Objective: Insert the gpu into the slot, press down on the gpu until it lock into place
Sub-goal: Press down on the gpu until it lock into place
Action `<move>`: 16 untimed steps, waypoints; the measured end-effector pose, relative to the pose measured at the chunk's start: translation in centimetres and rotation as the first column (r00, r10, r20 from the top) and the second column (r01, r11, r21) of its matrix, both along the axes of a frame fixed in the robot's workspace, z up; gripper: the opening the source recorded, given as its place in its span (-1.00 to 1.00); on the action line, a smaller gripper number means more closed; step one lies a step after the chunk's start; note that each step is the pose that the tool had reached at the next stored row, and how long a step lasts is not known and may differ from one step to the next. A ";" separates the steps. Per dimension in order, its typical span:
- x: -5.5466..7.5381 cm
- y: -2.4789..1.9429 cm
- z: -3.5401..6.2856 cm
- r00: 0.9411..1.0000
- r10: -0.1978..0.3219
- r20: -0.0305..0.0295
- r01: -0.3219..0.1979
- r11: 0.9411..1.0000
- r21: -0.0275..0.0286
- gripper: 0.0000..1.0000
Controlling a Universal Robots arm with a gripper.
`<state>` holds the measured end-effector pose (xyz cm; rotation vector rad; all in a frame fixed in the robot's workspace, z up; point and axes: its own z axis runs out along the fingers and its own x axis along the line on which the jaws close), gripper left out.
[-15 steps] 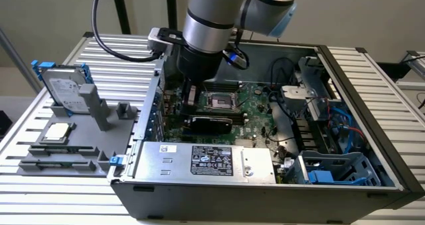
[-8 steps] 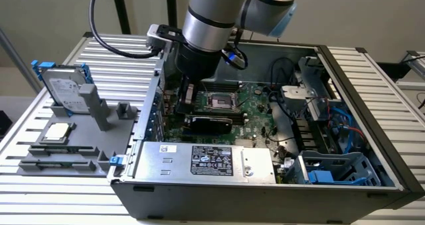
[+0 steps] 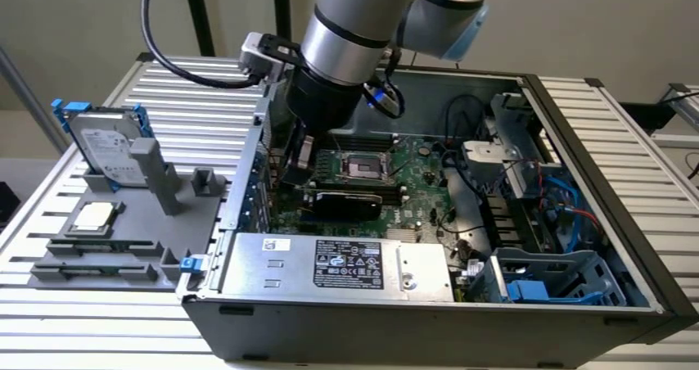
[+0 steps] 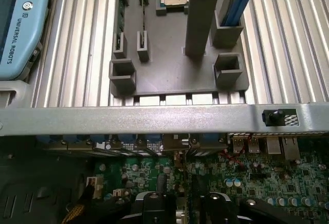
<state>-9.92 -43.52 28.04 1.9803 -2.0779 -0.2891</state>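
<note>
The gpu (image 3: 347, 204), a small black card with a green board edge, stands on the motherboard in the middle of the open case. It sits along the line of the slot, which is hidden beneath it. My gripper (image 3: 291, 176) reaches down from the arm beside the card's end nearest the exterior view's left, close to the case's rear wall. In the wrist view the two black fingers (image 4: 154, 204) stand close together, with nothing caught between them. They are part open, clear of that end of the gpu.
A silver labelled power-supply box (image 3: 339, 263) lies just in front of the gpu. The CPU socket (image 3: 361, 167) lies behind the gpu, and cables and blue drive bays (image 3: 546, 280) fill the exterior view's right. Outside the case wall (image 4: 154, 120) stands a grey fixture (image 4: 175, 54) holding a hard drive (image 3: 107, 147).
</note>
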 end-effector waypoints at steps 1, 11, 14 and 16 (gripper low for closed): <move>0.0 -0.02 0.02 1.000 -0.006 -0.007 0.006 1.000 0.000 -0.33; 0.0 -0.10 0.23 0.995 -0.080 -0.053 0.080 0.997 -0.005 -0.33; 0.0 -0.12 0.32 0.993 -0.098 -0.060 0.098 0.995 -0.012 -0.33; 0.0 -0.13 0.42 0.992 -0.108 -0.064 0.107 0.994 -0.019 -0.33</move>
